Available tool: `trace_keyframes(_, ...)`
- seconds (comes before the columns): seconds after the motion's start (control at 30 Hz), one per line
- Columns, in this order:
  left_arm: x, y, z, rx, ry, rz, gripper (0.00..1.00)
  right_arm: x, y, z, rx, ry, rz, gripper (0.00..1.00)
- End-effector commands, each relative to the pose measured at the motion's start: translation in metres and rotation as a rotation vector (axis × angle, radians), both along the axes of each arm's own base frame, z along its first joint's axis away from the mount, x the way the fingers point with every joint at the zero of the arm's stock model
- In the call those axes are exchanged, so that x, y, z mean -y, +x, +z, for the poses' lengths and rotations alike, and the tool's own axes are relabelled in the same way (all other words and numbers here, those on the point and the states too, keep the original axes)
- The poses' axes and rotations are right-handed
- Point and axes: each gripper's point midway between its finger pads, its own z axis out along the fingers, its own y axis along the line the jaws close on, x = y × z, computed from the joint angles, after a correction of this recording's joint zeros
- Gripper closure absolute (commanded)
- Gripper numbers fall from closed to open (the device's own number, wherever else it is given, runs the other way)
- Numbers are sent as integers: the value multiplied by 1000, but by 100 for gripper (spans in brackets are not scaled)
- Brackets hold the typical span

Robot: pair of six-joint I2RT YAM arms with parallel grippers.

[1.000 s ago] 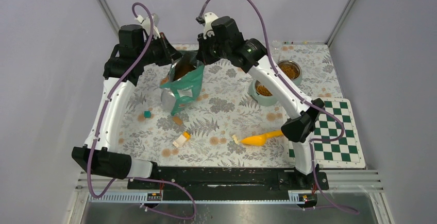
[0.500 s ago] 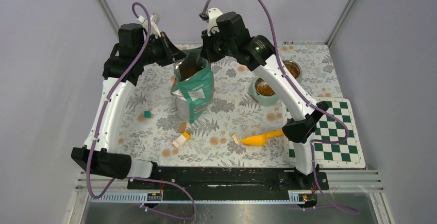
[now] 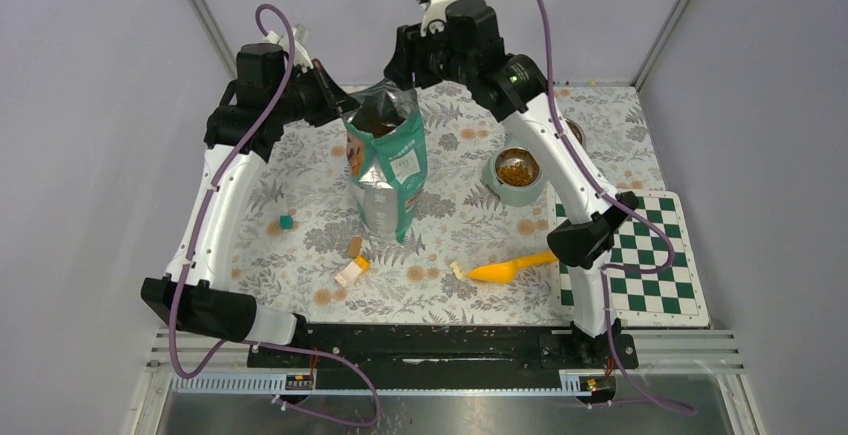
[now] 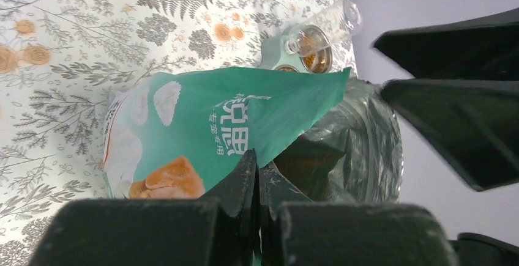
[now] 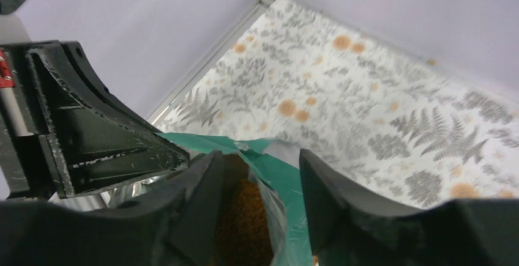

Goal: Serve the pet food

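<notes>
The teal pet food bag [image 3: 388, 170] stands upright mid-table with its mouth open. Brown pet food [image 3: 380, 121] shows inside it, and in the right wrist view the pet food [image 5: 245, 217] lies deep in the bag. My left gripper [image 3: 348, 108] is shut on the bag's left rim; in its own view the left gripper [image 4: 258, 174] pinches the teal edge of the bag [image 4: 202, 131]. My right gripper [image 3: 412, 77] hovers at the back rim. Seen from the right wrist, that gripper [image 5: 260, 159] is open, one finger inside the mouth and one outside, the rim loose between them.
A teal bowl [image 3: 516, 179] with kibble sits right of the bag; a metal bowl [image 3: 573, 131] peeks out behind the right arm. An orange scoop [image 3: 505, 270] lies near the front. A green chessboard [image 3: 645, 255] is at the right. Small toy blocks [image 3: 352, 271] lie front left.
The bag has gone from leaning left to upright and shifted right. Only the right arm rose with it. The right gripper's jaws have parted and let go of the rim; the left stays shut.
</notes>
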Motion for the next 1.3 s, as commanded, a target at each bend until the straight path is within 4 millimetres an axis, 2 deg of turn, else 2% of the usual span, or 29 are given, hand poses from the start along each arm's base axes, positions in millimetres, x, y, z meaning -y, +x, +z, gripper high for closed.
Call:
trace_keyframes(0.0,-7,9,34,120,-29,55,100,20,-7,86,161,178,-29,32)
trace_keyframes(0.03,-9,11,33,122,-23,64,100,24,-8,84,153,169,-41,23)
trace_keyframes(0.07,-10,11,34,126,-19,71,100,31,-15,92,159,174,-53,18)
trace_keyframes(0.13,-11,13,37,136,-14,79,100,41,-25,96,158,168,-61,13)
trace_keyframes(0.2,-12,15,38,140,-11,87,100,47,-39,93,151,149,-68,12)
trace_keyframes(0.47,-14,22,39,146,-8,110,100,45,-96,39,215,-32,-187,15)
trace_keyframes(0.57,-15,23,40,146,-16,116,100,31,-118,35,278,-4,-212,17)
trace_keyframes(0.67,-13,24,41,145,-24,109,100,9,-131,25,299,-6,-218,21)
trace_keyframes(0.8,-13,23,40,144,-20,107,100,-23,-129,8,291,-30,-210,25)
trace_keyframes(0.9,-13,21,41,146,-17,103,100,-37,-122,1,277,-48,-234,30)
trace_keyframes(0.97,-13,20,41,147,-16,102,100,-40,-114,-4,270,-70,-273,34)
trace_keyframes(1.03,-13,20,41,147,-17,103,100,-38,-106,-8,272,-103,-327,43)
trace_keyframes(1.1,-13,19,42,150,-17,103,100,-37,-100,-9,282,-125,-363,62)
trace_keyframes(1.13,-14,20,42,150,-17,105,100,-38,-99,-8,289,-130,-363,80)
trace_keyframes(1.17,-14,20,43,152,-17,108,100,-38,-99,-6,296,-133,-357,94)
trace_keyframes(1.2,-15,20,44,154,-16,111,100,-39,-101,-4,301,-133,-339,100)
trace_keyframes(1.27,-17,22,47,163,-13,121,100,-41,-106,6,336,-130,-278,100)
